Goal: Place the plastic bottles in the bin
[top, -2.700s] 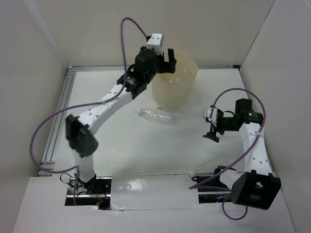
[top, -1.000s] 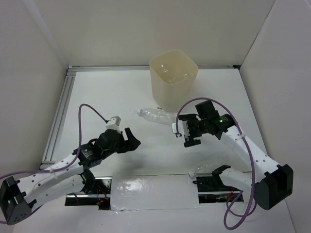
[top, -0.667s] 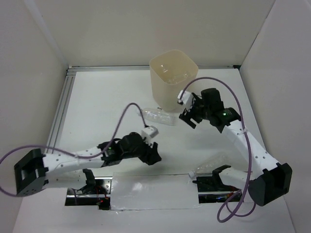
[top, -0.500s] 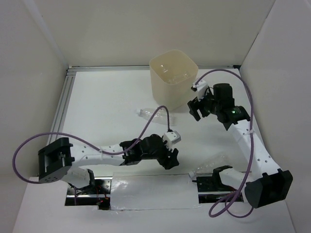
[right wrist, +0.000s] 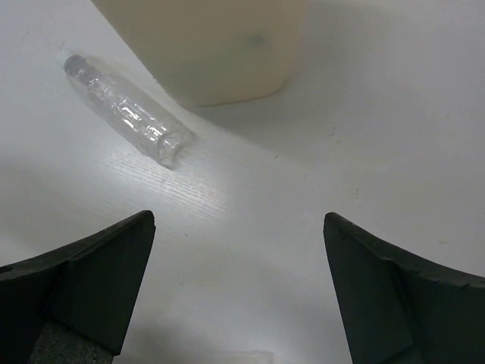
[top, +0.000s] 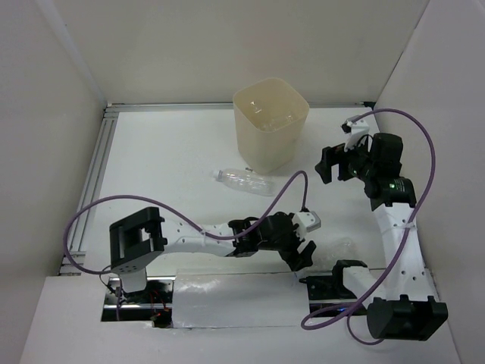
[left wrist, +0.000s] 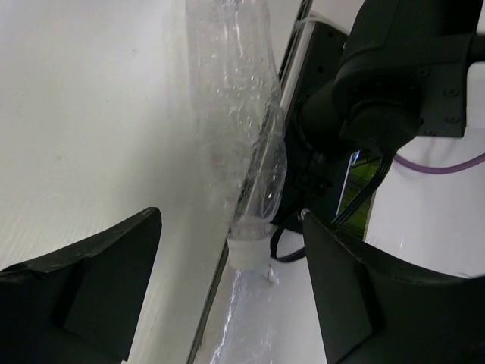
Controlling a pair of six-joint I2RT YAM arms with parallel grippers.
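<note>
White tabletop point(top: 167, 152): clear bottle point(top: 244, 182) lies crosswise, neck leftward, beside the bin point(top: 265, 148); both jaws spread.

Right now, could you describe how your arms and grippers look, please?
The left arm and right arm have white links, black joints and a looping purple cable each. The left gripper and right gripper are black, two-fingered. A green light glows on the right arm.

One bottle point(top: 244, 181) lies before the bin point(top: 270, 125), a second bottle point(left wrist: 231, 98) beside the right base point(top: 342, 277).
</note>
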